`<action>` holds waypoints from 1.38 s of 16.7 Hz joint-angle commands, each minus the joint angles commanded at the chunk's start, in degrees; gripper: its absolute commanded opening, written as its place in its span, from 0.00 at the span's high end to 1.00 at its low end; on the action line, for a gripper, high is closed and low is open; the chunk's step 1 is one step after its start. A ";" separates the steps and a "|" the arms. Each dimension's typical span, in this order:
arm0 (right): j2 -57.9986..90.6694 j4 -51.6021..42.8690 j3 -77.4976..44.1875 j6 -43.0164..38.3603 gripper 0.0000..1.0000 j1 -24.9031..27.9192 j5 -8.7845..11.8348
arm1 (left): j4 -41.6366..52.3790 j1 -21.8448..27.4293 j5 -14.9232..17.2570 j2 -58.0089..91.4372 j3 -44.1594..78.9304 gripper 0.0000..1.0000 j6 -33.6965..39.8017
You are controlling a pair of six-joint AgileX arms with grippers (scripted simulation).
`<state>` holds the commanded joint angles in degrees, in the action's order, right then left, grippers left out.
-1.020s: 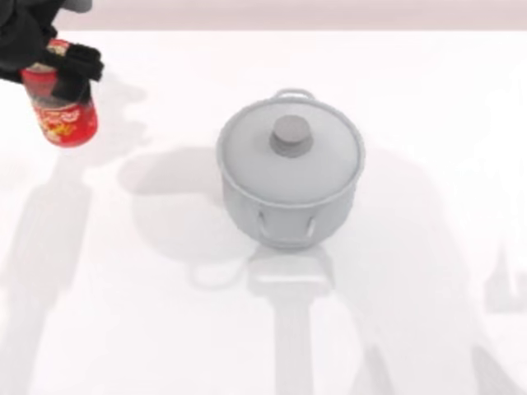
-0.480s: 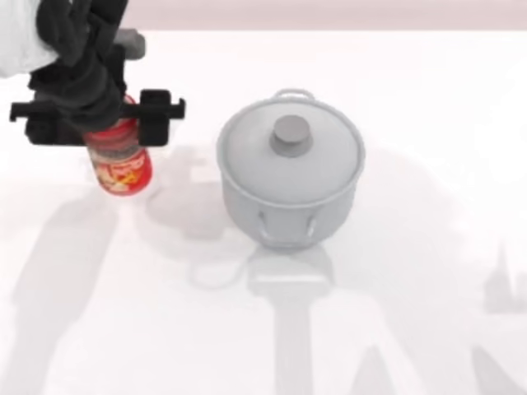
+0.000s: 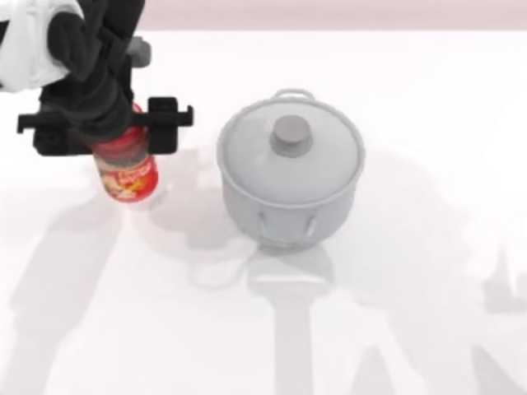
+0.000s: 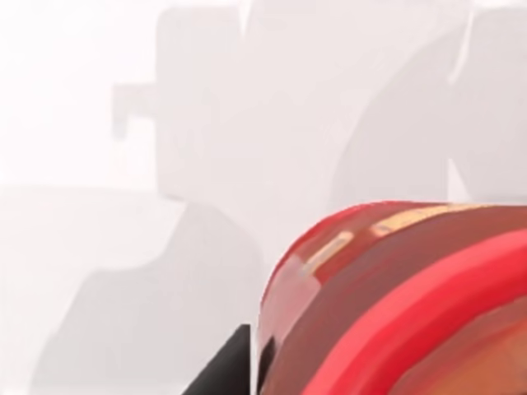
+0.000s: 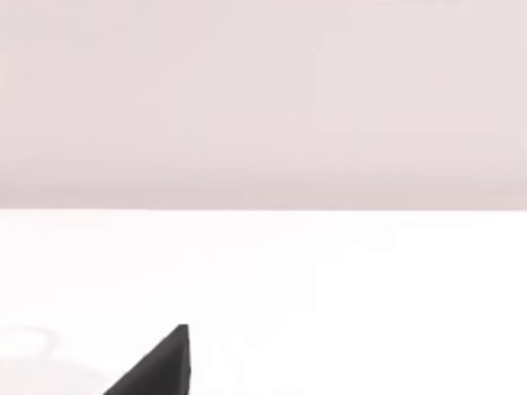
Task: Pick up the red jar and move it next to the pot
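Here the red jar (image 3: 126, 169) is seen clenched at its lid end in the left tool (image 3: 105, 130), with the body and label hanging below the tool toward the desk (image 3: 428, 90). The jar's long axis is tilted slightly rather than plumb, its base swung a little toward the near edge of the desk in the top view. Whether the base touches the desk cannot be told. In the left wrist view only the jar's red rim and dark band (image 4: 403, 304) are shown, close against the camera.

From the tool, the pot (image 3: 290, 169) lies off to the side toward the right arm, near but clearly apart, a strip of bare desk being left between jar and pot wall. The coming move is judged to be a short sideways carry across that strip, then a lowering. The right tool is not in the top view; its wrist view shows only bare desk, the pinkish-grey area beyond its edge and one dark finger tip.
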<state>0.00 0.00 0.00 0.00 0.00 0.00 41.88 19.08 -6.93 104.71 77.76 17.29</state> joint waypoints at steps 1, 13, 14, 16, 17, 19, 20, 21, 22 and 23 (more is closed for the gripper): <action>0.00 0.00 0.00 0.00 0.00 0.00 0.00 | -0.81 -0.04 0.03 0.46 -0.42 1.00 -0.06; 0.00 0.00 0.00 0.00 0.00 0.00 0.00 | -9.70 -0.37 0.19 5.26 -4.03 0.77 -0.55; 0.00 0.00 0.00 0.00 0.00 0.00 0.00 | -9.70 -0.37 0.19 5.26 -4.03 0.70 -0.55; 0.00 0.00 0.00 0.00 0.00 0.00 0.00 | -9.70 -0.37 0.19 5.26 -4.03 0.55 -0.55; 0.00 0.00 0.00 0.00 0.00 0.00 0.00 | -9.70 -0.37 0.19 5.26 -4.03 0.47 -0.55; 0.00 0.00 0.00 0.00 0.00 0.00 0.00 | -9.70 -0.37 0.19 5.26 -4.03 0.32 -0.55; 0.00 0.00 0.00 0.00 0.00 0.00 0.00 | -9.70 -0.37 0.19 5.26 -4.03 0.25 -0.55; 0.00 0.00 0.00 0.00 0.00 0.00 0.00 | -9.70 -0.37 0.19 5.26 -4.03 0.17 -0.55; 0.00 0.00 0.00 0.00 0.00 0.00 0.00 | -9.70 -0.37 0.19 5.26 -4.03 0.10 -0.55; 0.00 0.00 0.00 0.00 0.00 0.00 0.00 | -9.70 -0.37 0.19 5.26 -4.03 0.02 -0.55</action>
<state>0.00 0.00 0.00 0.00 0.00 0.00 32.18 18.71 -6.74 109.97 73.73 16.75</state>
